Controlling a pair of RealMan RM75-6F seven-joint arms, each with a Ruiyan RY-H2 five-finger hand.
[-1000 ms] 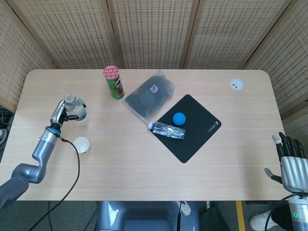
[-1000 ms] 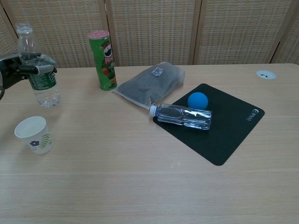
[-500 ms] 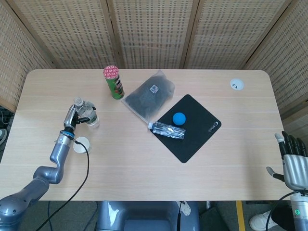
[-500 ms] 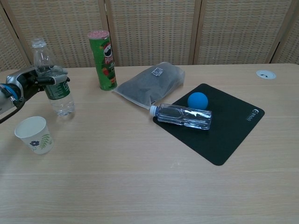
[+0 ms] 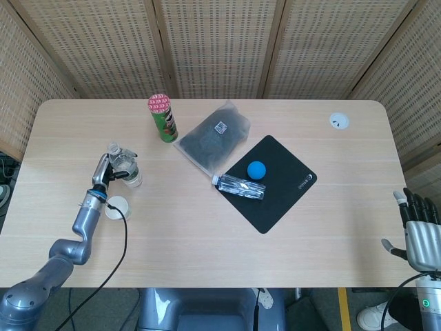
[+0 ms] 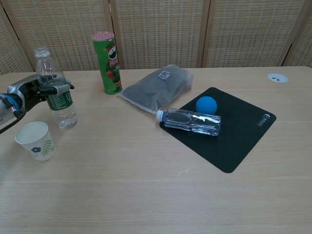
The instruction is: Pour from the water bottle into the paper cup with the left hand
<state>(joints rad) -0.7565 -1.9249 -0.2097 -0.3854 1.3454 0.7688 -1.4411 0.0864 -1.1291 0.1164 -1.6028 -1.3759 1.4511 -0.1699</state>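
While gripped upright in the left hand (image 6: pixel 30 91), bottle (image 6: pixel 56 90) with neck above the fingers, cup (image 6: pixel 35 140) just below and toward the robot, nearly touching; right hand (image 5: pixel 417 232) far off, empty, fingers apart.

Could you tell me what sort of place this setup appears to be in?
Probably a robot test area, not a home: a plain light wooden table enclosed by woven rattan screen panels, with unrelated props laid out, such as a green cylindrical crisp can and a blue ball on a black mat.
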